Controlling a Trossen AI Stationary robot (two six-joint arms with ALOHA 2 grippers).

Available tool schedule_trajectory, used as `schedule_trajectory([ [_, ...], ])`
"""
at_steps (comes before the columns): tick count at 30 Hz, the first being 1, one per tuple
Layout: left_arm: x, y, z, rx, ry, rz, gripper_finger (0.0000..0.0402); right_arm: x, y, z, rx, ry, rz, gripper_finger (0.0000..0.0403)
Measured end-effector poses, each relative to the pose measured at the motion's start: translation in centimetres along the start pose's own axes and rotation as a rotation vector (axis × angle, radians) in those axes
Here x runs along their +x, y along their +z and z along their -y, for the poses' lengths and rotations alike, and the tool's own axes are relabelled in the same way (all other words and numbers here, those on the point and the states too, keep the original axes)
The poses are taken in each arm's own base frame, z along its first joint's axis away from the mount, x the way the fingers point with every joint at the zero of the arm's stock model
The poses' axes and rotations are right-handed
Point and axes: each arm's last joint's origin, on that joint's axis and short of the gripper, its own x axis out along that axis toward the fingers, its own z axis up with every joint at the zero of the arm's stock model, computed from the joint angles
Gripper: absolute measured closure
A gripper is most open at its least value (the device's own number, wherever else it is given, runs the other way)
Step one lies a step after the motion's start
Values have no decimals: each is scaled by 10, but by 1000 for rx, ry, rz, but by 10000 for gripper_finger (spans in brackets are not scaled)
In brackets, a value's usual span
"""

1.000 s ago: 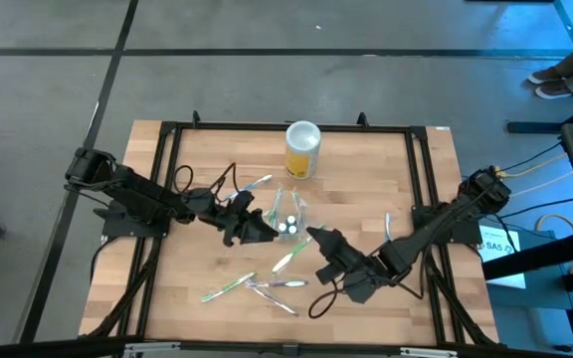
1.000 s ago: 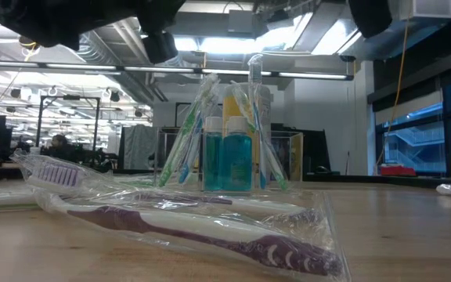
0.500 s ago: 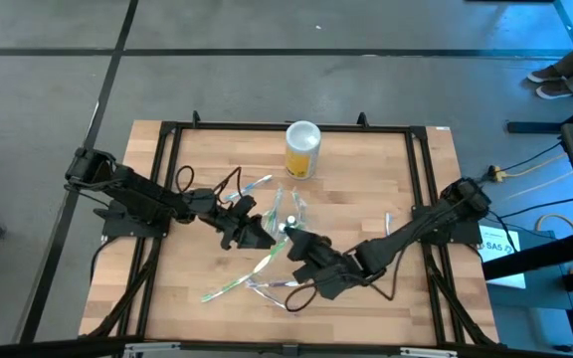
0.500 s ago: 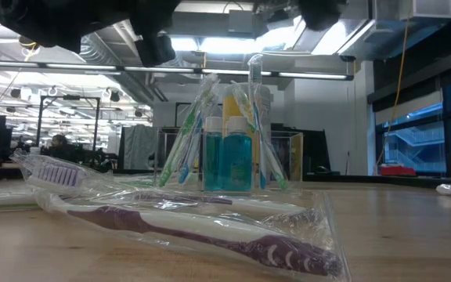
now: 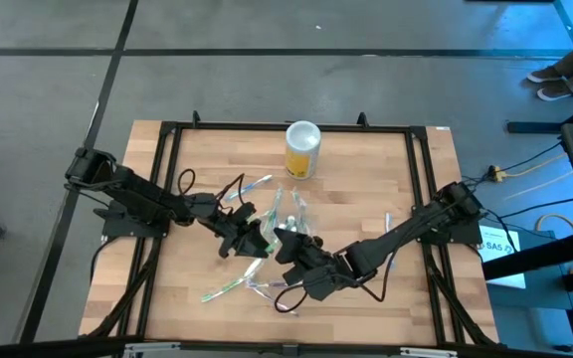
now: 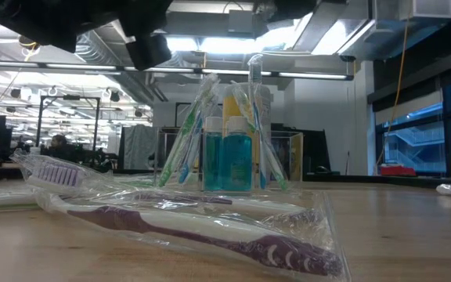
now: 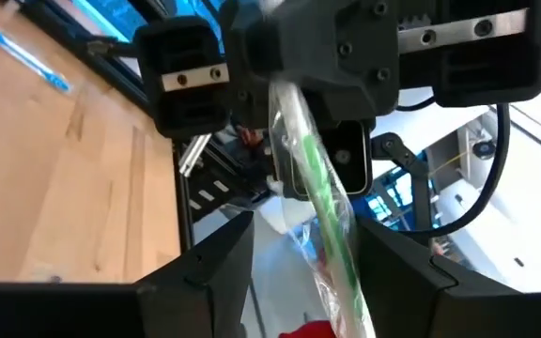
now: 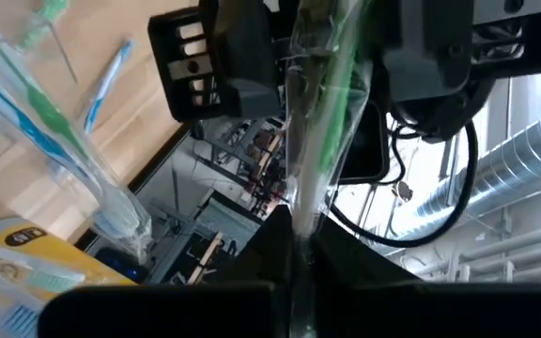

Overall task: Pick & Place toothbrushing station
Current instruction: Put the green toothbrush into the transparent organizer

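Note:
The toothbrushing station (image 5: 288, 213) is a clear container that stands upright on the wood at mid-table. It holds toothbrushes and blue bottles, and it also shows in the low view (image 6: 229, 133). My right gripper (image 5: 285, 242) hovers just near of it, shut on a green toothbrush in a clear wrapper (image 8: 322, 103). My left gripper (image 5: 251, 241) faces it from the left, open. Its fingers stand on either side of the toothbrush's free end (image 7: 332, 235); whether they touch the wrapper I cannot tell. My right gripper pinches one end of the wrapped green toothbrush (image 8: 296, 235) between its two fingers. The fingers come roughly level from the table's right and lie along the toothbrush. The toothbrush is lifted clear of the table and sticks out straight toward my left gripper.
A yellow canister with a white lid (image 5: 302, 149) stands at the far edge. Wrapped toothbrushes lie on the wood near the front (image 5: 229, 288) (image 5: 279, 288), one at the right (image 5: 388, 225) and a blue one (image 5: 257, 184) left of the station. A purple wrapped toothbrush (image 6: 194, 227) lies nearest the low camera.
My right gripper has gone toward the table's left with the green toothbrush, up to my left gripper. The toothbrush's free end now lies between the left fingers. My left gripper has shifted slightly toward the near-left.

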Motion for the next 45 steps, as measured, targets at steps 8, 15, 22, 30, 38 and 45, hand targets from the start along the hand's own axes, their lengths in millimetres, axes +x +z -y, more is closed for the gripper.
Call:
schedule_trajectory([
  [8, 2, -5, 3, 105, 7, 7, 229, 6, 0, -4, -27, 17, 13, 387],
  [15, 2, -6, 0, 82, 53, 15, 237, 8, -1, -4, -43, 20, 12, 387],
  [22, 1, -3, -2, 115, 66, 24, 291, 8, -1, -4, -49, 21, 19, 387],
  [30, 0, -3, -4, 171, 94, 28, 386, 8, 0, -5, -53, 29, 31, 375],
  [38, 0, -3, -4, 194, 89, 34, 386, 2, 2, -4, 126, 20, 25, 349],
  [45, 1, -2, -3, 216, 78, 43, 386, -13, 10, -3, 174, 7, 85, 258],
])
